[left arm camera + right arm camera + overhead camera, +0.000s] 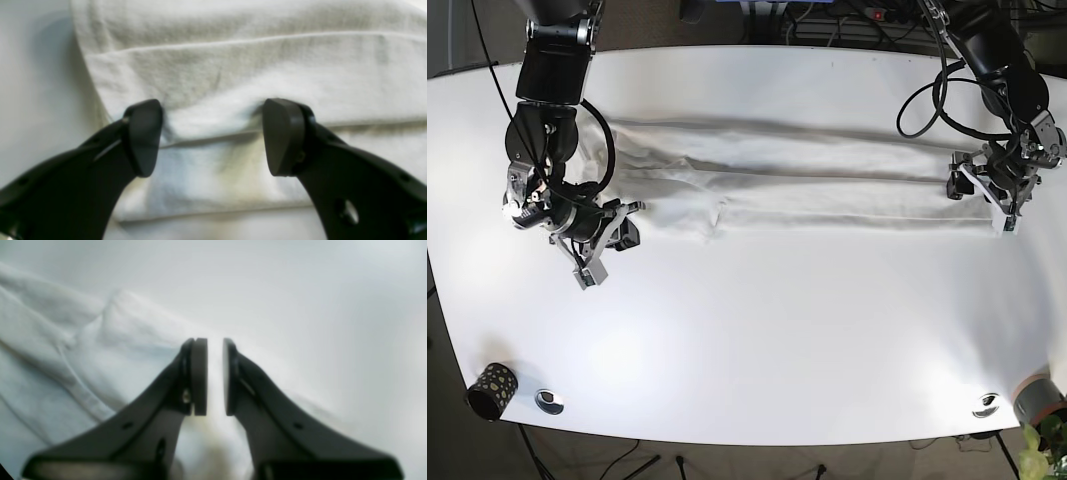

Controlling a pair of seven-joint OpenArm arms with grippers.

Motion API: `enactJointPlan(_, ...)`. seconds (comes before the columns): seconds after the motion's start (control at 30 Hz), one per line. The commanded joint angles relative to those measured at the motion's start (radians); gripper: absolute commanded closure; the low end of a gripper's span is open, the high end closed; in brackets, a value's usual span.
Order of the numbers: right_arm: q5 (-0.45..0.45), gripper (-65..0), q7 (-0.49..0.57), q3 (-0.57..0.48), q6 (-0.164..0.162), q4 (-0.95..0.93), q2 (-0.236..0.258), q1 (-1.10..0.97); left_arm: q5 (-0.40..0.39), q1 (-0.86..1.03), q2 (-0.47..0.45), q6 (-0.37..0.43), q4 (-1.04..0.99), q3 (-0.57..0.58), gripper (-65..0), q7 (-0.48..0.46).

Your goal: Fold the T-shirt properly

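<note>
White T-shirt (817,180) laid out flat as a long narrow band across the far half of the white table (757,330), running left to right, already folded lengthwise with a couple of creases along it. Left gripper (213,136) parked at the band's right end in the base view, jaws spread wide apart, both pads pressing down onto the cloth with a folded edge running between them; nothing pinched. From the left wrist view, stacked layers of fabric visible, one hem line crossing high up and a lower folded edge right at the fingertips (283,136), table showing past the rounded cloth corner on the left. Right gripper (215,376) over at the band's left end in the base view, just at the near-left corner of the shirt. Pads there nearly together with only a thin slit between; something pale sits in that slit, but too blurry to say whether it's cloth or just the table behind, so can't tell if it's gripping anything. In the right wrist view, rumpled fabric with a stitched hem bunched up left of the fingers, plain table to the right. Small dark speckled cup (489,389) at the near-left table corner, well away from the shirt, plus a round metal fitting (549,401) beside it and another one (986,405) near the near-right corner.
</note>
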Motion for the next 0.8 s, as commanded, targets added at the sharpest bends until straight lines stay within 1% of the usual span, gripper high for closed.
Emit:
enactJointPlan(0.0, 0.008, -6.5, 0.018, 0.005, 0.006, 0.05, 0.014, 0.006, 0.002, -0.006, -0.009, -0.001, 0.006, -0.001, -43.5, 0.013)
enactJointPlan(0.1, 0.005, -7.6, 0.021, 0.006, 0.006, 0.035, 0.014, 0.006, 0.002, -0.006, -0.009, -0.001, 0.006, -0.001, -43.5, 0.013)
enactJointPlan(0.2, 0.005, -15.9, 0.024, 0.006, 0.0, -0.01, 0.018, 0.015, 0.002, -0.006, -0.011, -0.001, 0.006, -0.001, -43.5, 0.013)
enactJointPlan(0.27, 0.005, -24.9, 0.024, 0.006, -0.028, -0.034, 0.02, 0.03, 0.002, 0.005, -0.012, -0.001, 0.006, -0.001, -43.5, 0.013)
enactJointPlan(0.33, 0.005, -33.3, 0.024, 0.006, -0.068, -0.043, 0.021, 0.035, 0.002, 0.006, -0.012, -0.001, 0.006, 0.0, -43.5, 0.013)
enactJointPlan(0.43, 0.005, -41.5, 0.024, 0.005, -0.109, -0.043, 0.021, 0.04, 0.002, 0.008, -0.012, -0.001, 0.006, 0.0, -43.5, 0.013)
enactJointPlan(0.57, 0.005, -46.9, 0.023, 0.003, -0.13, -0.049, 0.023, 0.066, 0.002, 0.008, -0.011, -0.001, 0.006, 0.0, -43.5, 0.013)
enactJointPlan(0.7, 0.004, -48.0, 0.023, -0.001, -0.155, -0.049, 0.023, 0.069, 0.002, 0.008, -0.011, -0.001, 0.006, 0.0, -43.5, 0.013)
enactJointPlan(0.77, -0.024, -48.0, 0.018, -0.001, -0.175, -0.049, 0.021, 0.078, 0.002, 0.008, -0.011, -0.001, 0.006, 0.0, -43.5, 0.013)
